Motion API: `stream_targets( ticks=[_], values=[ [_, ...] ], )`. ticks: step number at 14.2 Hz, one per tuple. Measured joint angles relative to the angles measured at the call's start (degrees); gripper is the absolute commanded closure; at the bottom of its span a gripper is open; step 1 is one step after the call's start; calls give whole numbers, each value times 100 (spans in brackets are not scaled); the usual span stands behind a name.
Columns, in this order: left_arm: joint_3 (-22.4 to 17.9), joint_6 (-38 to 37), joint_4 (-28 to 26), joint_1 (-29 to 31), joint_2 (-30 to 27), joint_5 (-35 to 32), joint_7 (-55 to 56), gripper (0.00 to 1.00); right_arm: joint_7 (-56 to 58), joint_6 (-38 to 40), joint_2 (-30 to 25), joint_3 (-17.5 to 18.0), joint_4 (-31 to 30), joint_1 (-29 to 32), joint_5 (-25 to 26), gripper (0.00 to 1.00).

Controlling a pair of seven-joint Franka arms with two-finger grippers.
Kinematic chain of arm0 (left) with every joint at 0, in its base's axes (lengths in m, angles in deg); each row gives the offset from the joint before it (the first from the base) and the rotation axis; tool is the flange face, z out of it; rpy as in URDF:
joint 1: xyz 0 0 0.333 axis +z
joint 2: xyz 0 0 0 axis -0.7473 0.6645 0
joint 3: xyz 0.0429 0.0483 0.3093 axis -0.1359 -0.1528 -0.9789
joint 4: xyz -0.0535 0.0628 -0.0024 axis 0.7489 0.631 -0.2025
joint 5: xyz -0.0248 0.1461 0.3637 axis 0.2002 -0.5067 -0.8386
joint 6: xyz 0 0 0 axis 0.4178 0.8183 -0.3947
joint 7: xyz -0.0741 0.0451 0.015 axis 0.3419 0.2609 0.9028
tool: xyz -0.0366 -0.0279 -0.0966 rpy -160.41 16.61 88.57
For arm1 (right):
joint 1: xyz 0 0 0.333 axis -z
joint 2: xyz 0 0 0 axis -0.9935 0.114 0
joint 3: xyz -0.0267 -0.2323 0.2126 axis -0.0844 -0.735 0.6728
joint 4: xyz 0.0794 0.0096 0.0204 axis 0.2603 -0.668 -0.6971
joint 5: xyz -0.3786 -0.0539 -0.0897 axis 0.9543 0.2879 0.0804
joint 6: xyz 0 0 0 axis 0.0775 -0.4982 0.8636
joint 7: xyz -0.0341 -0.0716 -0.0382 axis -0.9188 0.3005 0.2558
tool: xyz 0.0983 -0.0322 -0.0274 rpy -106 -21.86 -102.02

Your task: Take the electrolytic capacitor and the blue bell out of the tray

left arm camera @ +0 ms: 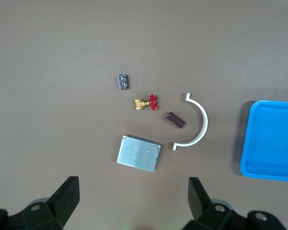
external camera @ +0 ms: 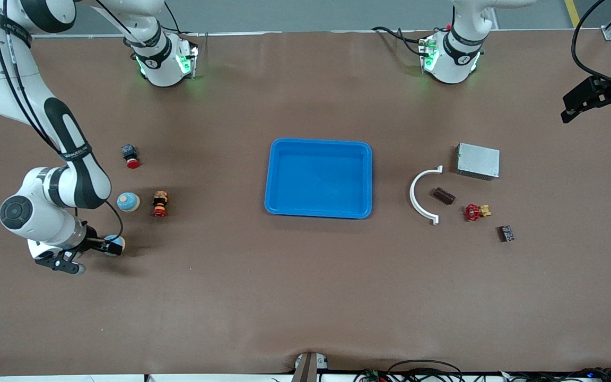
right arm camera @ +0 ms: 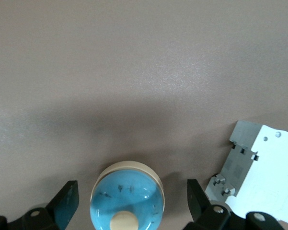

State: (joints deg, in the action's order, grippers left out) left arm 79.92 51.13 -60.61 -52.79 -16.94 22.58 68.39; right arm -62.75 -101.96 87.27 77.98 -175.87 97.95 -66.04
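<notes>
My right gripper (right arm camera: pixel 129 203) is low over the table (external camera: pixel 305 297) at the right arm's end, its two fingers (right arm camera: pixel 64 203) spread wide. A blue bell (right arm camera: pixel 127 196) with a cream button on top sits between them, and I can see a gap on each side, so they do not pinch it. Just beside that bell lies a white and grey switch block (right arm camera: pixel 259 167). In the front view this bell (external camera: pixel 116 244) peeks out from under my wrist. A second blue bell (external camera: pixel 128 201) stands a little farther from the front camera, beside a red and yellow push button (external camera: pixel 160 204), with a red-capped button (external camera: pixel 131 156) farther off again. My left gripper (left arm camera: pixel 134 203) waits high at the left arm's end of the table, fingers (left arm camera: pixel 67 199) spread wide and holding nothing. Below it, near the left arm's end, lie a small dark brown capacitor (left arm camera: pixel 175 120), a white curved clip (left arm camera: pixel 199 125) arcing around it, a red-handled brass valve (left arm camera: pixel 146 103), a silver metal box (left arm camera: pixel 139 153) and a small dark chip (left arm camera: pixel 123 81). The blue tray (external camera: pixel 284 175) lies in the middle of the table.
</notes>
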Motion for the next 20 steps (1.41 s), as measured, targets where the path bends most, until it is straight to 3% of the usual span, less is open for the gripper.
stream_targets(
  ticks=[10,15,20],
  values=[
    [13,-182,-10,-1,-37,0,3,0,-2,1138,-397,137,235,-55,0,0],
    [36,-189,-53,-3,-36,0,3,0,21,1813,-968,170,253,-83,0,0],
    [39,-203,-101,-2,-40,0,4,0,397,3055,-2012,395,307,-136,0,0]
  ],
)
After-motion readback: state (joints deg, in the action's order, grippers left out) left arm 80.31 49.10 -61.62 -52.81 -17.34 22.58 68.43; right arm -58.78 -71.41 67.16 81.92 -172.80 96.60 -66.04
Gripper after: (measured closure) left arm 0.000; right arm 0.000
